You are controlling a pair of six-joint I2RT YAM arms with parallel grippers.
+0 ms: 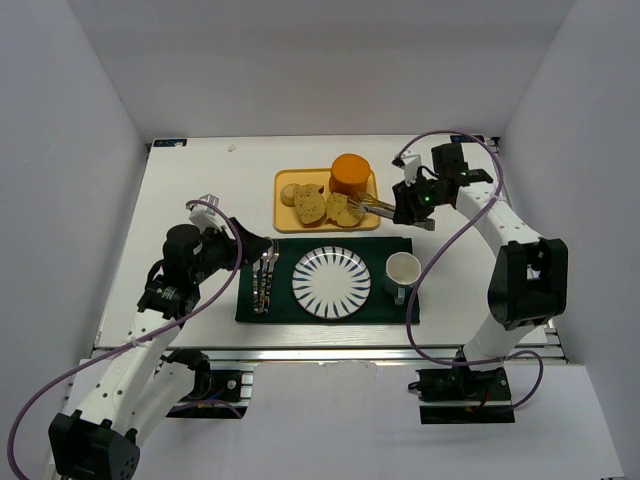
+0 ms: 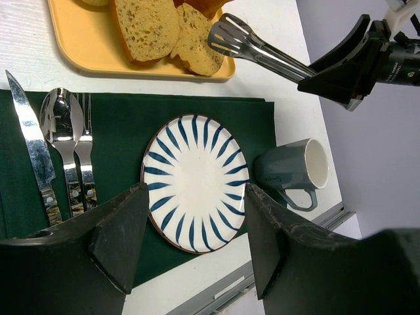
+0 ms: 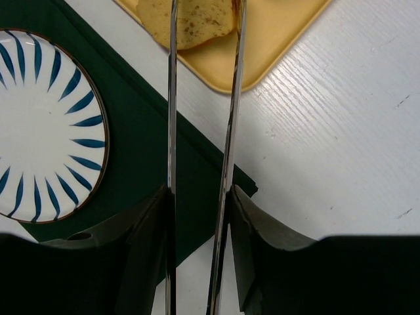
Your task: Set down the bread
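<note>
Our right claw (image 3: 199,216) grips the tongs (image 3: 172,131), their tips just ahead by the bread (image 3: 203,20) on the yellow tray (image 3: 275,39), not yet lifted onto the striped plate (image 3: 52,144).

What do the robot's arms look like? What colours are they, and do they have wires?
The left arm and the right arm are white tubes with chunky black joints. A purple cable loops along each one. The left gripper and right gripper each have two thick black fingers. A tiny green light glows near the right wrist.
</note>
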